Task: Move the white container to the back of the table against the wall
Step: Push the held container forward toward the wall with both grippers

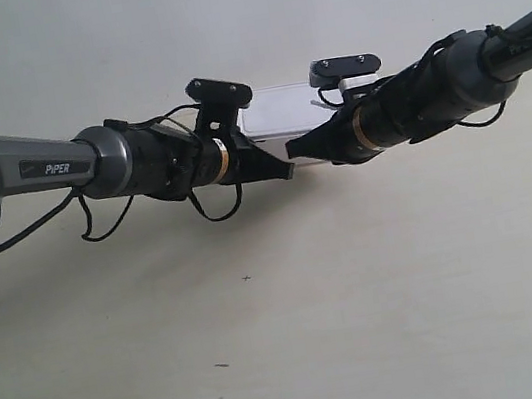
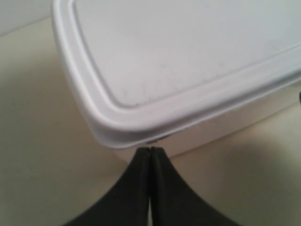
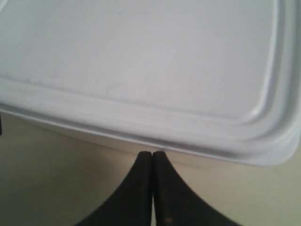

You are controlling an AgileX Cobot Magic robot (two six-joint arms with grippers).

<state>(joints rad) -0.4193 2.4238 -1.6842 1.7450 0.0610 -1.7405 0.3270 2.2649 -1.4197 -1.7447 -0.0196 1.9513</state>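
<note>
I log the white container (image 1: 278, 116) at 12 o'clock on the surface (image 1: 367, 325), close by the wall (image 1: 119, 40), with my left jaws and right jaws both closed on nothing, tips touching its 6 o'clock side.

Light is soft, even and rather dim, with a grey-green cast in the exterior view. The arms (image 1: 139, 164) throw a broad, faint shadow on the table (image 1: 252, 237) beneath them. Both wrist views are slightly soft; the white container (image 2: 188, 56) shows a mild sheen along its lid rim, and the left gripper (image 2: 150, 150) and right gripper (image 3: 152, 154) look blurred so near the lens
</note>
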